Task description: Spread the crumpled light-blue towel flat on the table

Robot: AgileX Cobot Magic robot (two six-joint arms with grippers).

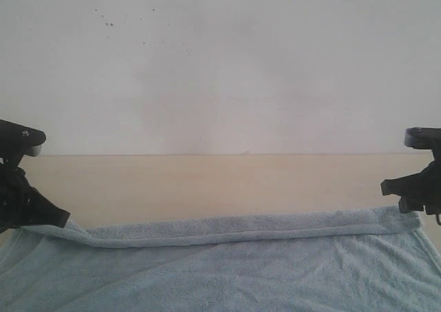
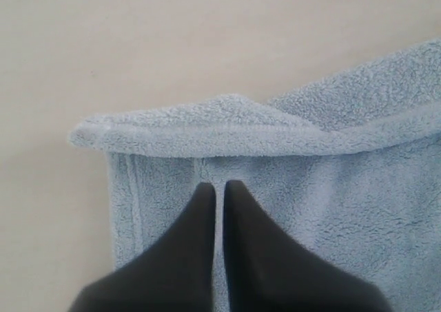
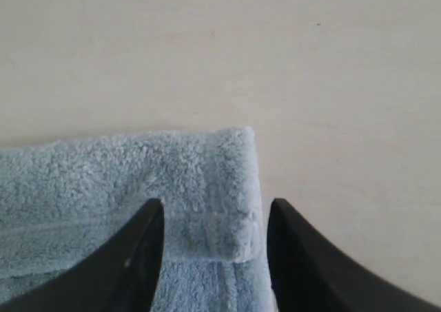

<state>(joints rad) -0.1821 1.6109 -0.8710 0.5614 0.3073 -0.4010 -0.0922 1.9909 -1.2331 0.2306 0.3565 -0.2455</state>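
One towel (image 1: 227, 274) is being shown lying across the near worktop (image 1: 220, 181), far edge doubled over into a band (image 1: 241, 228) between the two hands; bare worktop is being left free beyond it up to the wall (image 1: 220, 64). The left hand (image 2: 218, 188) is being held closed, tips together over the towel inside the folded left corner; whether cloth is pinched cannot be told. The right hand (image 3: 213, 212) is being held wide, fingers (image 3: 131, 257) straddling the folded right corner, bare worktop outside that edge.
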